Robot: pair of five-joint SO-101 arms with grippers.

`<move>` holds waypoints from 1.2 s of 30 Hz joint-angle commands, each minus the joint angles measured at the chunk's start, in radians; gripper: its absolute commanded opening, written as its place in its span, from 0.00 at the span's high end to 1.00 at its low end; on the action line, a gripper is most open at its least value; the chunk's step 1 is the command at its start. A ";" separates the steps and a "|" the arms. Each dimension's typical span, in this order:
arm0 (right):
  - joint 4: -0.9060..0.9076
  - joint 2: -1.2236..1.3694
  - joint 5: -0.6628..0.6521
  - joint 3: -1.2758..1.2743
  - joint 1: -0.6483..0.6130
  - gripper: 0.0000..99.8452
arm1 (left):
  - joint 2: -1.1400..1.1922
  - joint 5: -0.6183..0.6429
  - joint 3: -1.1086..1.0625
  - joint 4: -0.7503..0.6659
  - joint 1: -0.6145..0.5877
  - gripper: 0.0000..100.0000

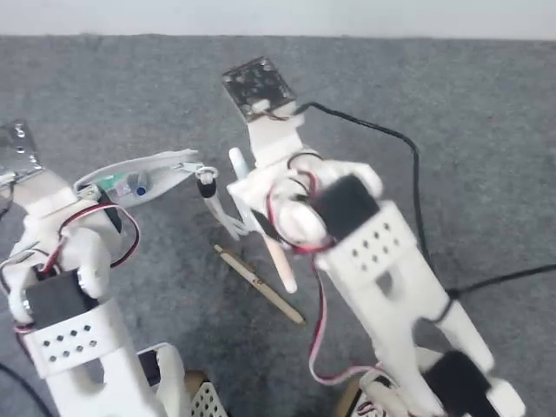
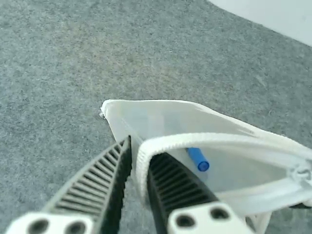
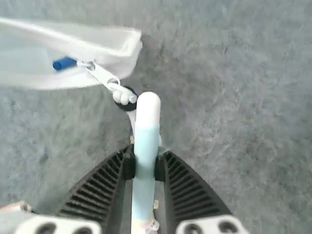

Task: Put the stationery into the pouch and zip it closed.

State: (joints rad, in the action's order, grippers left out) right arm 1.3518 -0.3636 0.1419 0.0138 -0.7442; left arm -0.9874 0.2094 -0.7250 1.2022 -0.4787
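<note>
From high up I see the pouch (image 1: pixel 139 184) held left of centre over the grey carpet (image 1: pixel 486 130), with a wooden pencil (image 1: pixel 261 285) nearer me. On the left wrist view, my left pincer (image 2: pixel 139 157) pinches the pouch's open rim, and a blue item (image 2: pixel 197 159) sits inside. On the right wrist view, my right pincer (image 3: pixel 144 165) grips a pale pen (image 3: pixel 146 122), its tip just beside the zip pull (image 3: pixel 103 78).

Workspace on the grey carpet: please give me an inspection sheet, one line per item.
Surface: grey carpet.
Job's things: white translucent zip pouch, open, blue item inside; pale blue pen with white cap; thin wooden stick, perhaps a pencil, on carpet.
Clutter: nothing seen.
Grippers: left gripper shut on pouch rim; right gripper shut on pen.
Cables: black cable over carpet; red and white wires on arms.
Surroundings: pale wall strip.
</note>
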 commanded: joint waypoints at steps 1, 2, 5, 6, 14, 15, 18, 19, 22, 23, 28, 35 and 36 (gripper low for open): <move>-0.151 -0.171 0.009 -0.112 -0.004 0.99 | 0.000 -0.012 0.053 0.005 0.009 0.99; -0.194 -0.206 0.009 -0.160 -0.004 0.99 | 0.000 -0.012 0.053 0.005 0.009 0.99; -0.334 -0.308 0.011 -0.313 -0.008 0.99 | 0.000 -0.012 0.053 0.005 0.009 0.99; -0.386 -0.343 0.011 -0.362 -0.008 0.99 | 0.000 -0.012 0.053 0.003 0.009 0.99; -0.786 -0.576 0.011 -0.723 -0.008 0.99 | 0.000 -0.015 0.056 0.003 0.098 0.99; -0.837 -0.599 0.011 -0.764 -0.005 0.99 | 0.000 -0.015 0.059 0.003 0.117 0.99; -0.987 -0.667 0.011 -0.881 -0.005 0.99 | -0.002 -0.018 0.062 0.003 0.178 0.99; -1.030 -0.690 0.011 -0.913 -0.005 0.99 | -0.002 -0.032 0.067 0.003 0.193 0.99; -1.152 -0.766 0.011 -1.002 -0.005 0.99 | -0.026 -0.058 0.079 0.011 0.224 0.99; -1.184 -0.791 0.011 -1.026 -0.005 0.99 | -0.043 -0.058 0.077 0.011 0.232 0.99; -1.342 -0.911 0.011 -1.134 -0.007 0.99 | -0.141 -0.061 0.028 0.005 0.270 0.98; -1.600 -0.972 0.011 -1.261 -0.008 0.99 | -0.193 -0.063 -0.002 0.003 0.279 0.98; -1.643 -0.972 0.011 -1.278 -0.008 0.99 | -0.193 -0.063 -0.004 0.003 0.279 0.98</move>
State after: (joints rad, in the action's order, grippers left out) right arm -0.1734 -1.3057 0.1419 -1.2551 -0.7457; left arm -1.1316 0.1542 -0.7480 1.2114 -0.2071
